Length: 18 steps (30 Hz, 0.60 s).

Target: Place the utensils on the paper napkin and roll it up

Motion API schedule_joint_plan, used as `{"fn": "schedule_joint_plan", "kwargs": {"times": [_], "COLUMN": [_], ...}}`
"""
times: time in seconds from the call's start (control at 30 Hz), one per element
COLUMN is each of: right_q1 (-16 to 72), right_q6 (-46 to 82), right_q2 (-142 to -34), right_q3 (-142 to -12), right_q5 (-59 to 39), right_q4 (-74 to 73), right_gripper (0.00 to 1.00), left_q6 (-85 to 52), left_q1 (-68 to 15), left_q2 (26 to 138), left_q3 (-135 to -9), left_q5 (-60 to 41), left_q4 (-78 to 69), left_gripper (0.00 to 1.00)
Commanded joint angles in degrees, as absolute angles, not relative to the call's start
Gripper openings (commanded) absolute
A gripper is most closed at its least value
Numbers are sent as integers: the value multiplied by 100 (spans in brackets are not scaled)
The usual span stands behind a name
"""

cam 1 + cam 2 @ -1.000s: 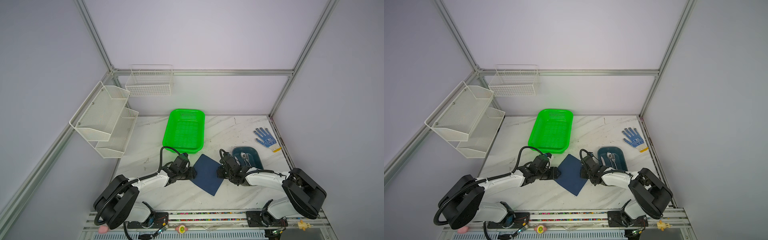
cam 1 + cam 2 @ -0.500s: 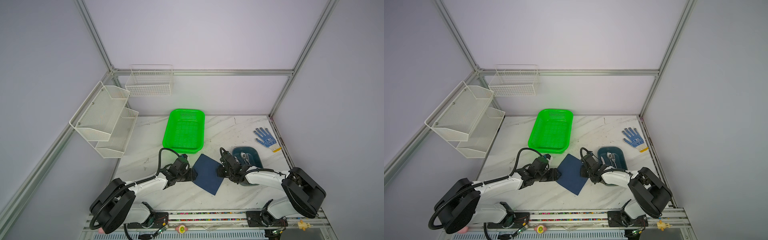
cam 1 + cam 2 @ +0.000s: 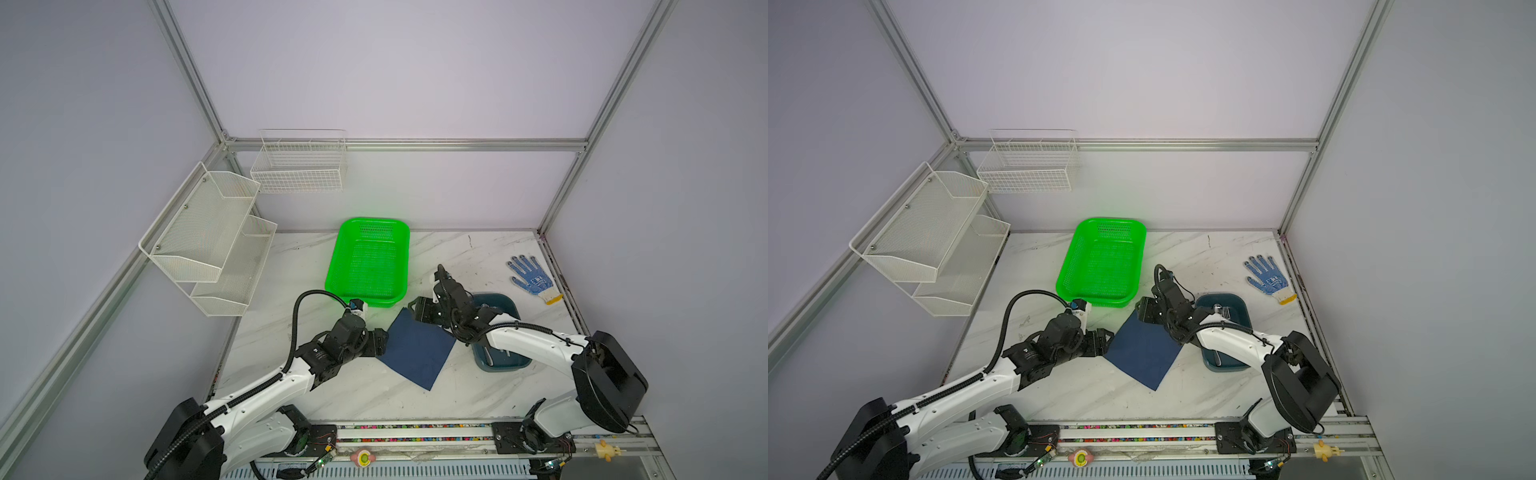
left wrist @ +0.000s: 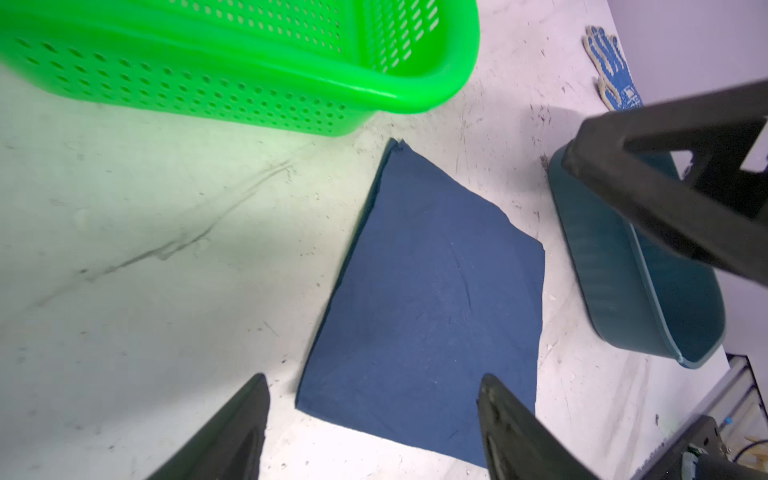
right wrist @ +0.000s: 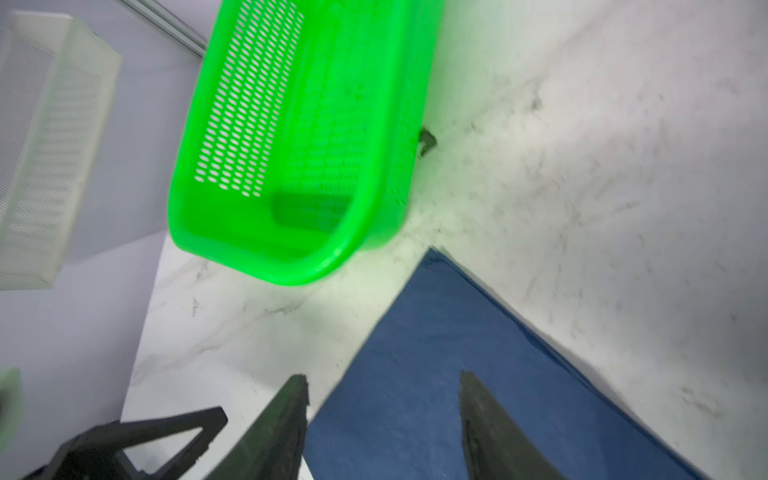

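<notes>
The paper napkin (image 3: 417,353) (image 3: 1144,353) lies flat and unrolled on the marble table, a dark navy square set like a diamond. My left gripper (image 3: 381,343) (image 4: 374,380) is open at its left corner and holds nothing. My right gripper (image 3: 417,309) (image 5: 384,378) hangs open over the napkin's (image 5: 478,374) far corner, also holding nothing. The utensils (image 3: 1222,309) lie in the dark teal tray (image 3: 1225,365) to the right of the napkin (image 4: 428,291), partly hidden under my right arm.
A green basket (image 3: 368,262) stands just behind the napkin. A blue-dotted work glove (image 3: 532,278) lies at the far right. White mesh shelves (image 3: 208,237) and a wire basket (image 3: 299,162) hang on the left and back walls. The teal tray (image 4: 602,257) sits close to the napkin's right edge.
Both grippers have opened wider. The right gripper has moved from the napkin's right edge up toward its far corner. The left gripper stays at the left corner.
</notes>
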State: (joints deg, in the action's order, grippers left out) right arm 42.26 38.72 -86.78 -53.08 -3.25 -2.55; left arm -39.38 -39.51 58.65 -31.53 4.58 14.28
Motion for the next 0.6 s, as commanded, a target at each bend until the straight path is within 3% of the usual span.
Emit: {"fn": "schedule_joint_plan", "kwargs": {"times": [0.0,0.27,0.57], "right_q1": [4006,3833,4133], "right_q6": [4037,4038,3260], "right_q2": [-9105,-10672,-12319], "right_q3": [-5684,-7159,-9287], "right_q5": [-698,-987,-1476], "right_q4": [-531,-201,828], "right_gripper": [66,66,64], "left_q6": [-3725,-3687,-3700], "left_q1": [-3939,-3920,-3907], "left_q2": [5390,4654,4399], "left_q3": [-3266,-3172,-3072], "left_q5": [1157,1839,1816], "left_q4": [1857,2315,2443], "left_gripper": [82,95,97]}}
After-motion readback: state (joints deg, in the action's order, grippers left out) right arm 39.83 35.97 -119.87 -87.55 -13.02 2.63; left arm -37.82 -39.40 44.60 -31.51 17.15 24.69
